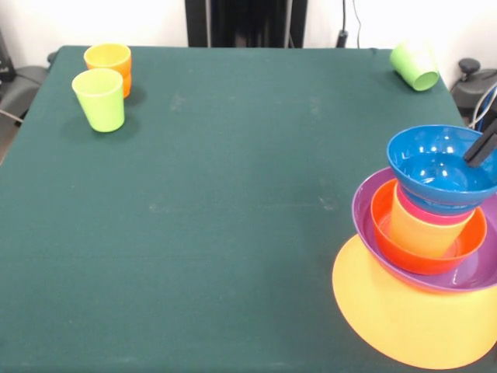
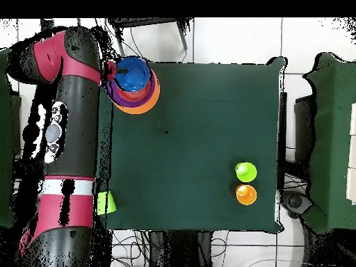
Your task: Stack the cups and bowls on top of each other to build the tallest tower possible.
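claw at the rim of the blue bowl topping the tower

the black claw [image 1: 483,146] pokes in from the side, its tips just over the rim of the small glossy blue plastic bowl [image 1: 435,165]; i cannot tell whether it grips. below it sit a yellow cup [image 1: 423,229], a red-orange bowl [image 1: 404,252], a wide purple bowl [image 1: 373,202] and a large orange-yellow bowl [image 1: 388,311] on the green table [image 1: 233,194]. far across from the claw stand a lime green tumbler [image 1: 99,99] and an orange tumbler [image 1: 109,62]; another green cup [image 1: 415,66] lies tipped behind it.
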